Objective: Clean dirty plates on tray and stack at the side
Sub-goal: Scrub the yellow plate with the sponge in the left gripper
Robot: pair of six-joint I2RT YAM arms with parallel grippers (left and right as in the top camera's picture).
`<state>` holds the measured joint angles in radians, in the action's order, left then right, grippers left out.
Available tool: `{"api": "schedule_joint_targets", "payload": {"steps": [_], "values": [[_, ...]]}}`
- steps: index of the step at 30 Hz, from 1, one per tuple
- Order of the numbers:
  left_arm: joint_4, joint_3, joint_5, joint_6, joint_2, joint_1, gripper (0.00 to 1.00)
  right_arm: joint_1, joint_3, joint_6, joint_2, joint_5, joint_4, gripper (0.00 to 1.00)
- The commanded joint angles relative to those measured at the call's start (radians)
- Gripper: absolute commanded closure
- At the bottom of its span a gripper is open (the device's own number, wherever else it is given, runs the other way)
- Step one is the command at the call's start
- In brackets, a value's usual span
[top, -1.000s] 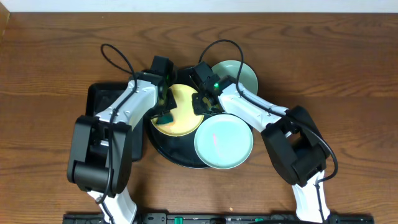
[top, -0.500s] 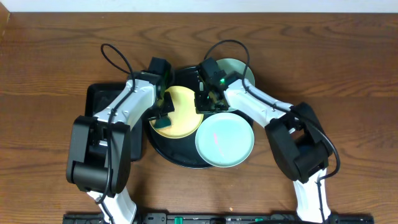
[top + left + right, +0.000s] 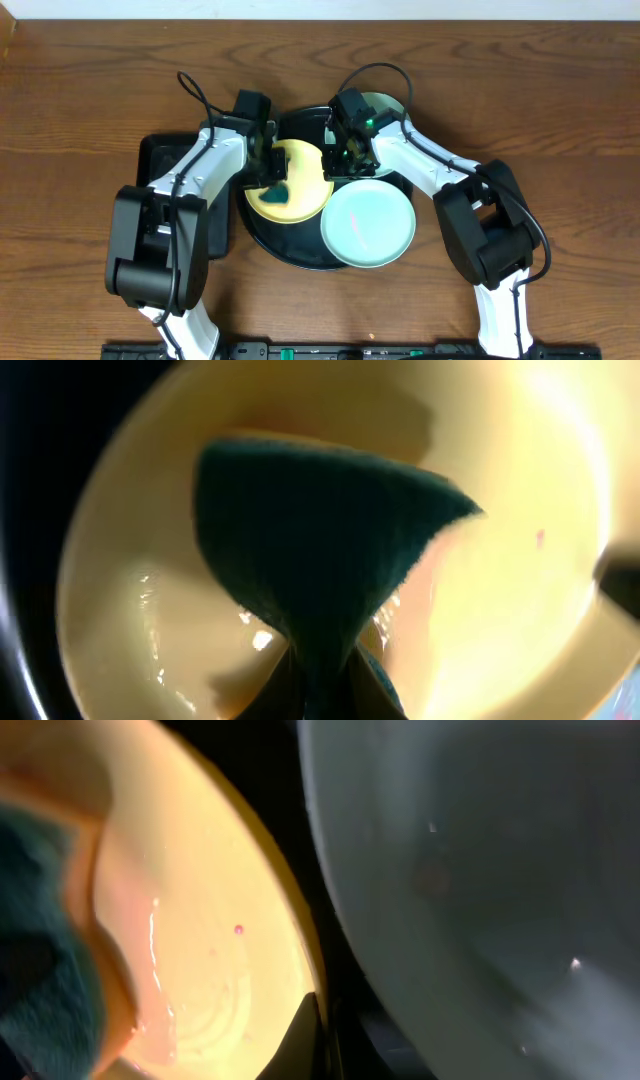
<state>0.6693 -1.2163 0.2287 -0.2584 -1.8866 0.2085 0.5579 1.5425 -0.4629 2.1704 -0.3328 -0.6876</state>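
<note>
The pale yellow plate [image 3: 300,172] lies on the round black tray [image 3: 285,248]. My left gripper [image 3: 272,178] is shut on a dark green sponge [image 3: 276,191] and presses it on the plate's left half. In the left wrist view the sponge [image 3: 320,540] covers the middle of the yellow plate [image 3: 530,510]. My right gripper [image 3: 337,163] is shut on the yellow plate's right rim [image 3: 200,920]; a pink film sits beside the sponge [image 3: 35,980]. One aqua plate [image 3: 368,225] lies on the tray's front right. The other aqua plate [image 3: 392,108] lies behind my right arm and also shows in the right wrist view.
A rectangular black tray [image 3: 160,160] stands left of the round tray, partly under my left arm. The brown wood tabletop [image 3: 560,130] extends on both sides. The arms' cables loop above the trays.
The sponge has slid right, toward the yellow plate's middle. My right gripper and the plate's rim have shifted slightly right. The front aqua plate has moved a little to the right.
</note>
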Motion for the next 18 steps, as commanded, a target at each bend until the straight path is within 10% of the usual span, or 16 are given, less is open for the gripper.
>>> {"api": "schedule_joint_targets", "payload": {"steps": [1, 9, 18], "values": [[-0.05, 0.003, -0.149, -0.233, -0.006, 0.004, 0.93, -0.008, -0.012, 0.015, 0.026, 0.014, 0.0, 0.99], [-0.027, -0.043, -0.353, -0.417, 0.002, 0.004, 0.93, 0.001, -0.014, 0.015, 0.026, 0.037, 0.0, 0.99], [0.017, -0.043, 0.327, 0.201, 0.003, 0.006, 0.93, 0.001, -0.014, 0.015, 0.026, 0.037, 0.002, 0.99]]}}
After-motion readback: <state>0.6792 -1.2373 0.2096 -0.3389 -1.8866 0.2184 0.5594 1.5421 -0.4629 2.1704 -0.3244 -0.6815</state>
